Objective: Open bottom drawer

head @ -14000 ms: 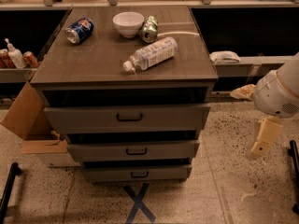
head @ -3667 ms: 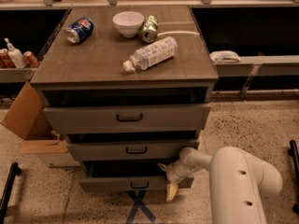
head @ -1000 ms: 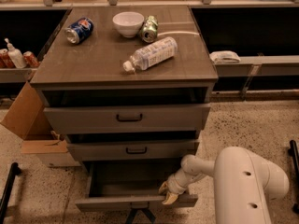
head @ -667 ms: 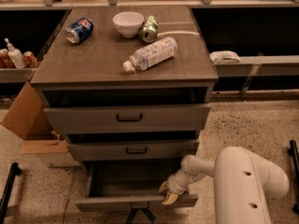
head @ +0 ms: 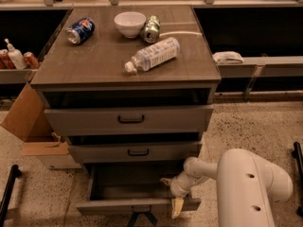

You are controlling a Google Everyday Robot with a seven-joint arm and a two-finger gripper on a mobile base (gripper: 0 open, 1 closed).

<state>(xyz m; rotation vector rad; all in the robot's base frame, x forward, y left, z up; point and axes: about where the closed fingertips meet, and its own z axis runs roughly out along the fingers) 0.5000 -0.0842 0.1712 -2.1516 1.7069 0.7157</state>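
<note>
The bottom drawer [head: 137, 205] of the grey-brown wood-grain cabinet stands pulled out toward me, its dark inside showing and looking empty. Its small black bar handle [head: 140, 209] sits at the middle of the slim front. My gripper [head: 171, 195] is at the right end of that drawer front, one pale finger [head: 176, 207] hanging over the front's face, another [head: 165, 180] inside the drawer. My white arm [head: 246, 186] reaches in from the lower right. The middle drawer [head: 135, 151] and the top drawer [head: 128, 119] above are shut.
On the cabinet top lie a plastic bottle [head: 150, 54], a white bowl [head: 129, 23], a green can [head: 151, 29] and a blue can [head: 80, 30]. A cardboard box [head: 26, 119] leans at the cabinet's left. A blue X mark [head: 142, 219] is on the speckled floor in front.
Early on the bottom drawer was shut and my arm was off to the right. My gripper then came to its right edge and the drawer slid out. Over the last second my gripper shifted and turned slightly.
</note>
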